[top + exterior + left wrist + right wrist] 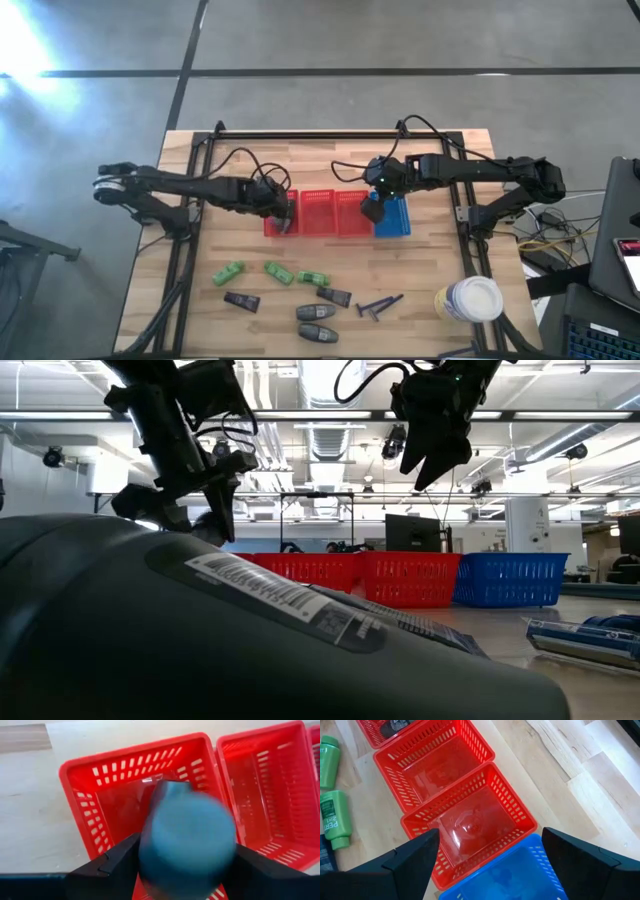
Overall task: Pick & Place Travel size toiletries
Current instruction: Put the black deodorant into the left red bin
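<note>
My left gripper is shut on a grey-blue rounded container, blurred in the left wrist view, above the leftmost red basket. My right gripper is open and holds nothing. It hangs over the seam between the third red basket and the blue basket. Lying flat near the table's near edge are three green bottles, two dark tubes, two grey containers and blue razors. One grey container fills the low view's foreground. My left gripper pinches the grey-blue container between its two fingers, one on each side of its rounded body. The fingers come from above, pointing down. The container is lifted clear over the leftmost red basket, one rounded end toward the wrist camera.
Three red baskets and one blue basket stand in a row across the table's middle. A big yellow jar with a white lid stands at the near right corner. Black frame rails run along the table's left, right and far sides.
</note>
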You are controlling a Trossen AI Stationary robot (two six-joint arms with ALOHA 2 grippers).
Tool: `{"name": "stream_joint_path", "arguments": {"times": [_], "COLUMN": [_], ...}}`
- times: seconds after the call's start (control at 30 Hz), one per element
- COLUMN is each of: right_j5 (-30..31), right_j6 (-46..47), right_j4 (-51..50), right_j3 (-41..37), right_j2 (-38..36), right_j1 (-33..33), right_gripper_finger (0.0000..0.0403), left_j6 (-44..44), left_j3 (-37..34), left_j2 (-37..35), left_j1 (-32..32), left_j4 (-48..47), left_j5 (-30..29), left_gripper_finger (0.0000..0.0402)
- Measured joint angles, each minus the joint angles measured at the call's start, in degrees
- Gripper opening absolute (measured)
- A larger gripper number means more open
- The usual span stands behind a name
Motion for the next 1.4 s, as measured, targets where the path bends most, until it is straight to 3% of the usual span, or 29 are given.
{"name": "stream_joint_path", "arguments": {"times": [0.4,0.7,1.0,1.2,1.3,1.4], "right_j5": [0.0,-0.01,-0.02,-0.02,-0.03,-0.07], "right_j6": [-0.01,-0.28,-0.46,-0.46,-0.46,-0.46], "right_j4": [-0.08,0.05,0.07,0.07,0.07,0.04], "right_j3": [0.0,0.0,0.0,0.0,0.0,0.0], "right_j2": [0.01,-0.01,-0.01,-0.01,-0.01,-0.01], "right_j1": [0.0,0.0,0.0,0.0,0.0,0.0], "right_gripper_finger": [0.0359,0.035,0.0338,0.0353,0.0359,0.036], "left_j6": [1.81,4.23,7.96,11.57,15.78,27.38], "left_j3": [0.0,-0.01,0.09,1.83,3.88,6.05], "left_j2": [-2.41,1.11,1.38,0.81,0.06,-0.67], "left_j1": [-0.34,-0.32,-0.17,-0.17,-0.17,-0.9], "left_j4": [-4.97,-3.13,-3.1,-4.03,-4.61,-2.23], "left_j5": [-3.21,-1.98,-2.16,-2.32,-4.02,-2.86], "left_gripper_finger": [0.0239,0.0229,0.0266,0.027,0.027,0.0271]}}
